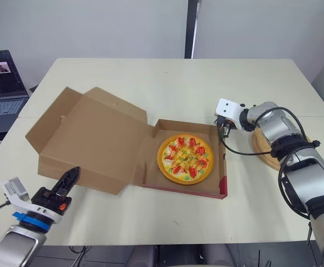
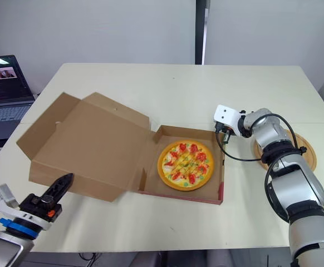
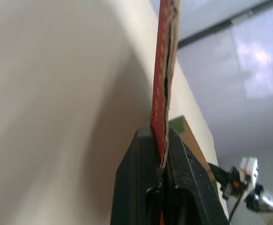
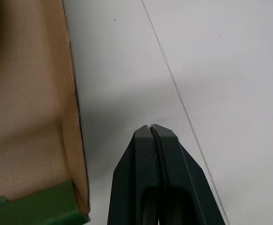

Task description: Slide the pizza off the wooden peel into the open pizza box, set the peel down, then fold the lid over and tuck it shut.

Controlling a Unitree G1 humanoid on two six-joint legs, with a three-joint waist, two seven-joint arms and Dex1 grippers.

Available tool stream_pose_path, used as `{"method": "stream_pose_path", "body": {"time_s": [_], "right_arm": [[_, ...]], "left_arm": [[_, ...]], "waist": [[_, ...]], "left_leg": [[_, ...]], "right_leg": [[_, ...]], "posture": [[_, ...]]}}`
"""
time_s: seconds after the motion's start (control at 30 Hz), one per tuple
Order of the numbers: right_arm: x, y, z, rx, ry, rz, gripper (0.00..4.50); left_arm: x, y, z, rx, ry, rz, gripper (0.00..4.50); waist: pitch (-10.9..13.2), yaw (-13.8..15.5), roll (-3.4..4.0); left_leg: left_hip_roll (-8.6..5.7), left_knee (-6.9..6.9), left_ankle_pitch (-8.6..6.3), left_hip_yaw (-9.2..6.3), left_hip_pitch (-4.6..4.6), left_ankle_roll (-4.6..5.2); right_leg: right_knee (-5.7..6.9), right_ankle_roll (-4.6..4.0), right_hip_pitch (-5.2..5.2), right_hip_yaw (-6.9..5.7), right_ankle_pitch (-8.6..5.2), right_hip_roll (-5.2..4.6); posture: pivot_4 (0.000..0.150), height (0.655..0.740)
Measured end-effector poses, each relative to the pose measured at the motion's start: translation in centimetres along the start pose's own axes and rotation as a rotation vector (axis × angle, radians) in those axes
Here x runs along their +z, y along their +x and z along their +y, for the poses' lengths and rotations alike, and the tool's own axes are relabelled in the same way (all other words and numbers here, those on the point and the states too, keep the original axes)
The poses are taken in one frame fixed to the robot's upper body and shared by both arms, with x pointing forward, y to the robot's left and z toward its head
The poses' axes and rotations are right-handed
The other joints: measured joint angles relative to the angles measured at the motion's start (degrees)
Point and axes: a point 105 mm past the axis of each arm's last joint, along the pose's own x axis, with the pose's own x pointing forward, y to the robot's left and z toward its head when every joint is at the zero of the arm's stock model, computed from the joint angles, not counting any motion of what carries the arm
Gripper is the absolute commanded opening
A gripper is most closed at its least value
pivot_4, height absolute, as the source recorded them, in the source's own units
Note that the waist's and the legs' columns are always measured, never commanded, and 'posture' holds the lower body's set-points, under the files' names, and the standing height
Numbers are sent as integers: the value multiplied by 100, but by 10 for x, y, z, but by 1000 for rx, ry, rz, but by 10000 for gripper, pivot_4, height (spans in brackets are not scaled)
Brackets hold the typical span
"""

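Beige table (image 1: pixel 167 83), laptop (image 1: pixel 3 89) at 9 o'clock. Pizza (image 1: pixel 185 158) in pizza box (image 1: pixel 151 164) at centre, wooden peel (image 2: pixel 304 151) at 3 o'clock. Left gripper (image 1: pixel 73 172) pinching lid (image 1: pixel 89 139) edge at 7 o'clock; right gripper (image 4: pixel 151 128) fingers together, empty. Risk: thin cardboard slipping or tearing mid-fold, box dragging.

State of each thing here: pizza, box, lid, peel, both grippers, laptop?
pizza: lying in the box.
pizza box: open.
lid: folded back, its edge pinched.
peel: set down flat, to the right of the box.
left gripper: shut on the lid.
right gripper: shut, empty.
laptop: open, screen lit.
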Motion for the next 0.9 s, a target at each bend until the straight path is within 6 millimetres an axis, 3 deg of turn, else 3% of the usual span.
{"method": "stream_pose_path", "body": {"time_s": [0.27, 0.43, 0.73, 0.9], "right_arm": [[4, 2, 5, 37, 2, -26, 386], [7, 1, 11, 96, -13, -35, 386], [3, -14, 44, 288, -88, -42, 386], [2, -33, 65, 358, -72, -62, 386]], "left_arm": [[-1, 6, -41, -206, 120, 125, 0], [2, 7, -54, -278, 218, 205, 0], [15, 27, -73, -395, 448, 308, 0], [19, 45, -83, -474, 566, 364, 0]], "waist": [[1, -56, 1], [2, -82, 3], [3, -93, 6], [7, -82, 12]], "left_leg": [[-1, 0, 0, -4, 0, -1], [-1, -3, -1, -6, 1, -1], [-1, -3, -3, -22, -4, -5], [-3, -2, -4, -31, -9, -7]], "right_leg": [[2, -2, 1, -1, 2, 0], [2, -3, 0, -2, 2, 0], [4, -2, 0, -11, 3, 2], [4, -1, -3, -15, 3, 3]], "posture": [[1500, 7400], [1500, 7400], [1500, 7400], [1500, 7400]]}}
